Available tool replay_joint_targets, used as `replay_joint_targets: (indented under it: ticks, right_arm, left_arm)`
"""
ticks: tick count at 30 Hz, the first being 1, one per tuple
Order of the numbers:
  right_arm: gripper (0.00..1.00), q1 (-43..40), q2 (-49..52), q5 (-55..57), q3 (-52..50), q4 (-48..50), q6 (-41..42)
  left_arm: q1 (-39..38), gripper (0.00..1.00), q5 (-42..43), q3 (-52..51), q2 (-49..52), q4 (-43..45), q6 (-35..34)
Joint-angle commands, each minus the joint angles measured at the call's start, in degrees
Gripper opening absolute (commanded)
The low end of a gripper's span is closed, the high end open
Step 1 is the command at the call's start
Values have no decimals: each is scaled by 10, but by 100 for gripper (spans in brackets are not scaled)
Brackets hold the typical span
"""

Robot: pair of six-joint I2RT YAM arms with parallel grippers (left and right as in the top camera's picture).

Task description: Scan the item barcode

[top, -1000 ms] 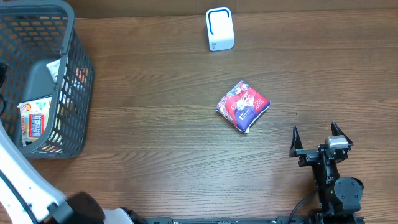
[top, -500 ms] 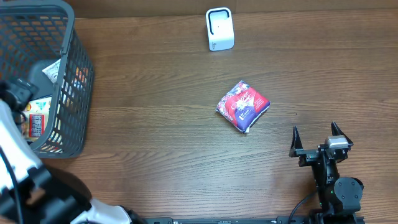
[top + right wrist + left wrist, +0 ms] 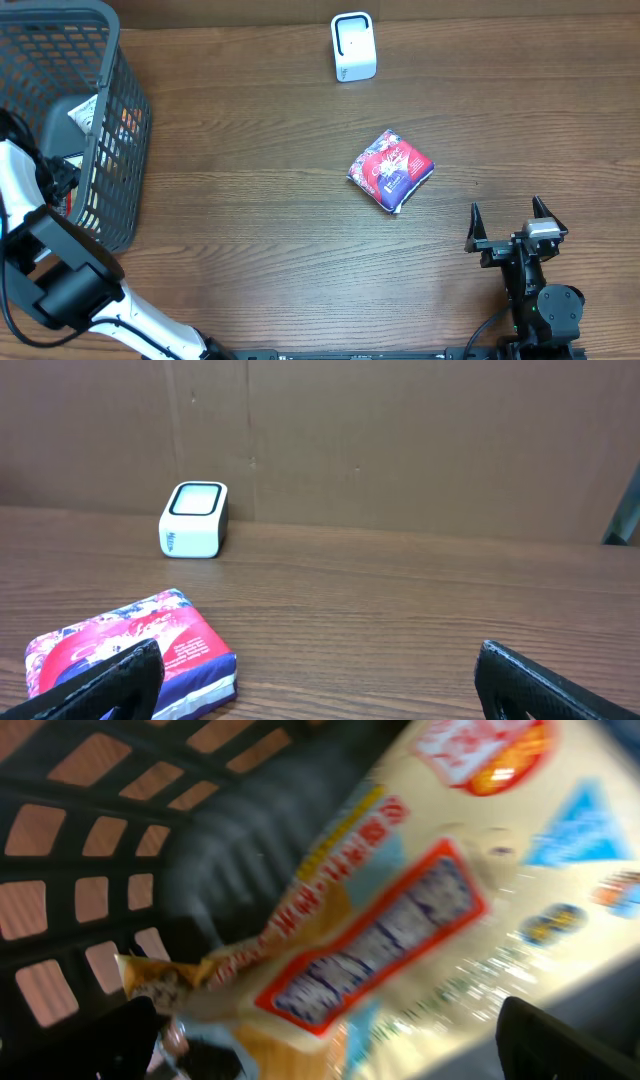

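My left gripper [image 3: 57,178] reaches down inside the grey mesh basket [image 3: 122,160] at the table's left edge. In the left wrist view the left gripper [image 3: 335,1042] is open, its dark fingers [image 3: 135,1035] spread wide. A blurred cream snack packet [image 3: 420,900] with a red-framed label lies just beyond and between them, not gripped. A red and purple packet [image 3: 390,170] lies flat mid-table. The white scanner [image 3: 353,47] stands at the back edge. My right gripper [image 3: 506,212] rests open near the front right, with nothing in it. The right wrist view shows that packet [image 3: 130,650] and the scanner [image 3: 194,520] ahead of the right gripper [image 3: 318,655].
The basket holds other items, among them a grey one [image 3: 62,125] against its right wall. The basket's mesh [image 3: 90,840] closes in round the left gripper. A brown wall [image 3: 400,440] stands behind the scanner.
The left arm has come down into the basket and now covers the cream packet, with its jaws spread. The right arm and the table packet have not moved.
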Motion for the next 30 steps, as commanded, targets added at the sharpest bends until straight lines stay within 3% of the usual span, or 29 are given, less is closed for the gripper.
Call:
replay_joint_targets:
  ticks: [1, 8, 13, 15, 18, 20, 22, 30]
  right_arm:
    - [100, -3, -5, 1, -6, 3, -2]
    - [100, -3, -5, 1, -6, 3, -2]
    - [100, -3, -5, 1, -6, 3, -2]
    - [100, -3, -5, 1, -6, 3, -2]
    - [100, -3, -5, 1, -6, 3, -2]
    - [100, -3, -5, 1, -6, 3, -2]
    - [100, -3, -5, 1, -6, 3, -2]
    - [100, -3, -5, 1, -6, 3, -2]
  left_arm:
    - [0, 100, -50, -1, 38, 3, 13]
    - [5, 100, -29, -1, 85, 3, 22]
    - [5, 96, 72, -1, 108, 5, 76]
    - [4, 89, 94, -1, 109, 4, 90]
    - [4, 66, 122, -1, 109, -3, 117]
    - [4, 41, 129, -1, 109, -9, 118]
    - [4, 4, 128, 2, 108, -16, 118]
    - [4, 4, 132, 130, 59, -100, 40]
